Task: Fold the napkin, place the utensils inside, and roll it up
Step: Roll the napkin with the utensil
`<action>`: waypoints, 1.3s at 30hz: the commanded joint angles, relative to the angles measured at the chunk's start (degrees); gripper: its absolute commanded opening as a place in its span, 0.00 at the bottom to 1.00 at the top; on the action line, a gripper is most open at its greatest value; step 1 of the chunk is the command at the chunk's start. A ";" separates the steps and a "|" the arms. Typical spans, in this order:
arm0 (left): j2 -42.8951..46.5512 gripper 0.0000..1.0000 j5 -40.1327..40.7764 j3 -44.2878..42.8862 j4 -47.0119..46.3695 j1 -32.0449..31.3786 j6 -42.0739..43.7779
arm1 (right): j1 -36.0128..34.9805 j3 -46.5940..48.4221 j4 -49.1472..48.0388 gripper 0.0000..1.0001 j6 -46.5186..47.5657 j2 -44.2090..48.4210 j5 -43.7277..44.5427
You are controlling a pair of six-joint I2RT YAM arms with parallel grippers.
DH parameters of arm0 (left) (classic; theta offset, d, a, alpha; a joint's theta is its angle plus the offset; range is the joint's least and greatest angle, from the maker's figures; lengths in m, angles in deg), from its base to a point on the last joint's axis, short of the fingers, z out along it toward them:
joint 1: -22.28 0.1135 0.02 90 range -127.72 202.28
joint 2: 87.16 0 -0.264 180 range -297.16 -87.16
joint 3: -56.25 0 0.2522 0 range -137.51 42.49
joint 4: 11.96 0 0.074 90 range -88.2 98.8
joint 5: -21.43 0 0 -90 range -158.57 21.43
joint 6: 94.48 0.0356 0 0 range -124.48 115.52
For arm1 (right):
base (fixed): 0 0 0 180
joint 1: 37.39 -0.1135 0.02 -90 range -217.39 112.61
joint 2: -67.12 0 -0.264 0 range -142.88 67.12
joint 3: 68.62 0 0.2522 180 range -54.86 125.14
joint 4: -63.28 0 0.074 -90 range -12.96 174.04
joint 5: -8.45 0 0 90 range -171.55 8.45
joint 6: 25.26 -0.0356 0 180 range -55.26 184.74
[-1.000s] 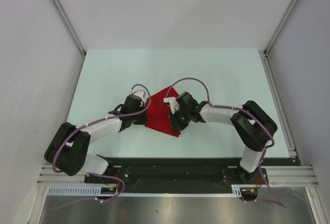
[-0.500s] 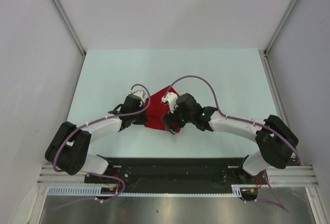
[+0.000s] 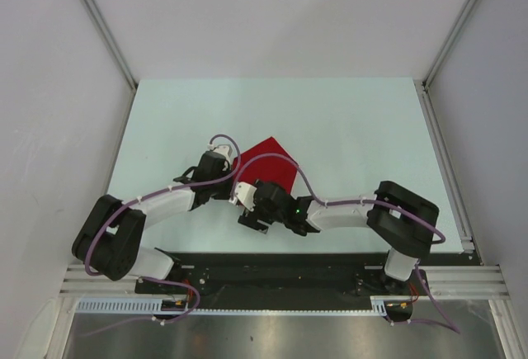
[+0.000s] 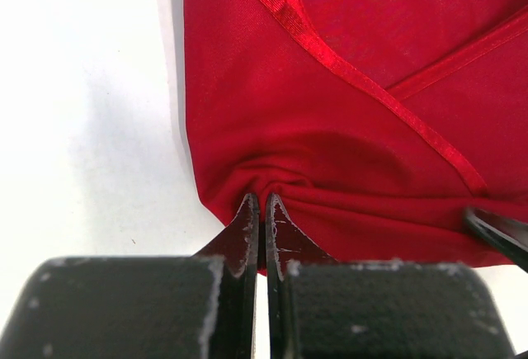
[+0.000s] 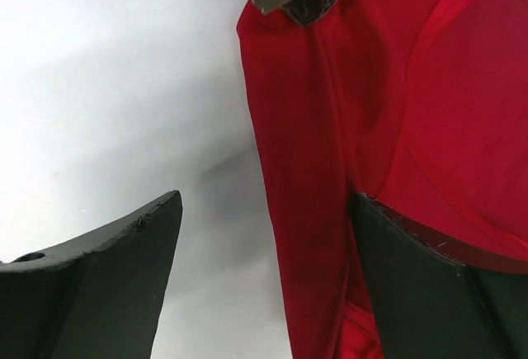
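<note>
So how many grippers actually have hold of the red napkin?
1. The left gripper is shut on the napkin's bunched edge; the right gripper is open, straddling the cloth's edge.

The napkin (image 3: 268, 161) is bright red and plain, with a glossier red hem band. Table (image 3: 355, 136): pale mint, unpatterned. Left arm (image 3: 165, 204) and right arm (image 3: 342, 210): white shells, black joints, purple cables (image 3: 223, 137).

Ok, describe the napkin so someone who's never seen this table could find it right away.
Look at the pale green table, toward its near middle where the two arms meet. The napkin is the folded bright red cloth, one edge pinched by the left hand; nothing else on the table is red.
</note>
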 commanded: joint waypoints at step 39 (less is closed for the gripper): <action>7.31 0.26 0.14 1.03 0.28 1.05 -1.50 | 8.61 9.43 10.69 0.33 -4.95 -11.96 -17.96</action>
